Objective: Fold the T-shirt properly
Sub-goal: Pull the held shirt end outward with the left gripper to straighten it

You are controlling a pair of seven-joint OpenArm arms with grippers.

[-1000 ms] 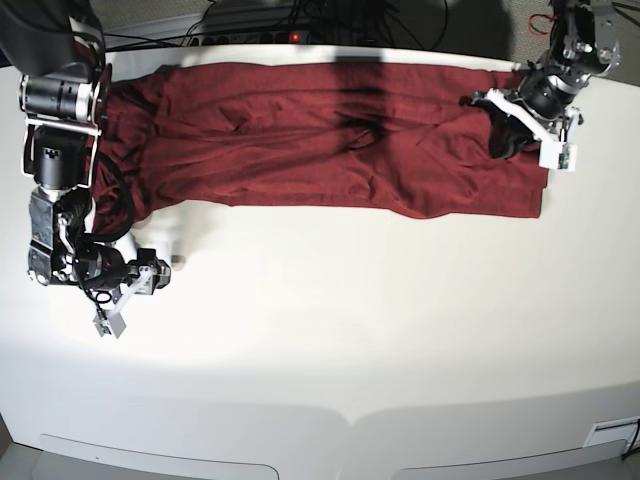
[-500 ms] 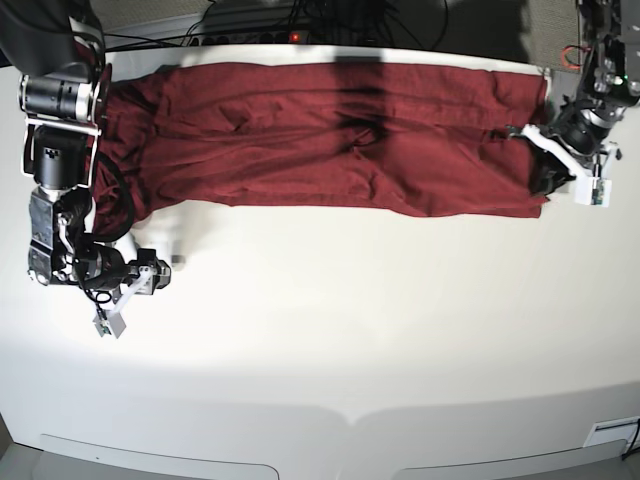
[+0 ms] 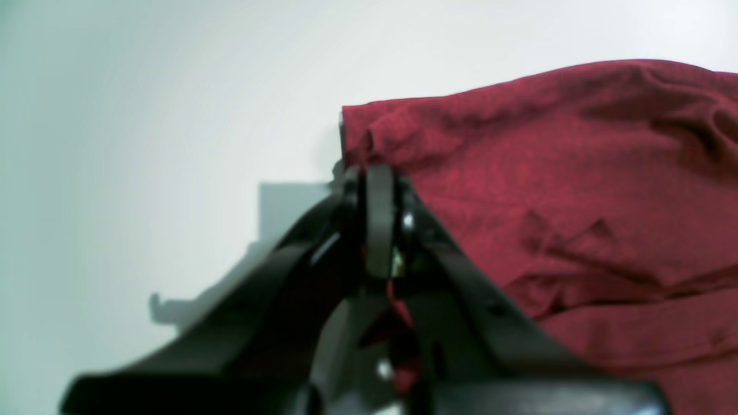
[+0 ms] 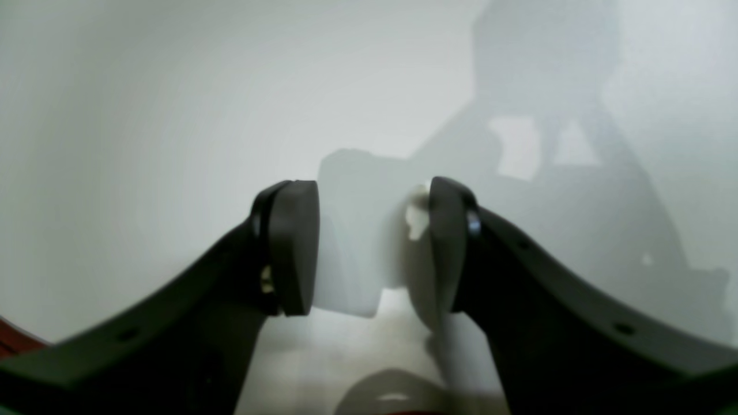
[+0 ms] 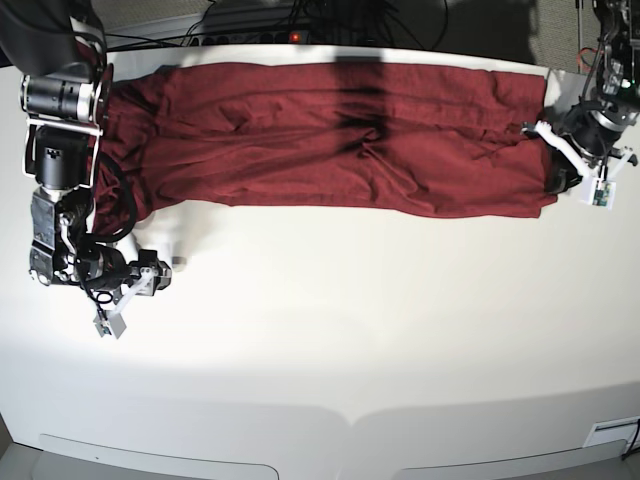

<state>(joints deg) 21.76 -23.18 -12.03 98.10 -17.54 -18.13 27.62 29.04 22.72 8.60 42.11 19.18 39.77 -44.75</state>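
T-shirt on white table, left tool nearly pressed together, right tool spread

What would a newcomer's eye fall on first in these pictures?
Probably the dark red shirt, stretched in a wide, wrinkled band across the far side of the white table. Next, the two black robot arms, one at each end of it.

The left gripper hangs over an edge of the rumpled red T-shirt on a pale surface
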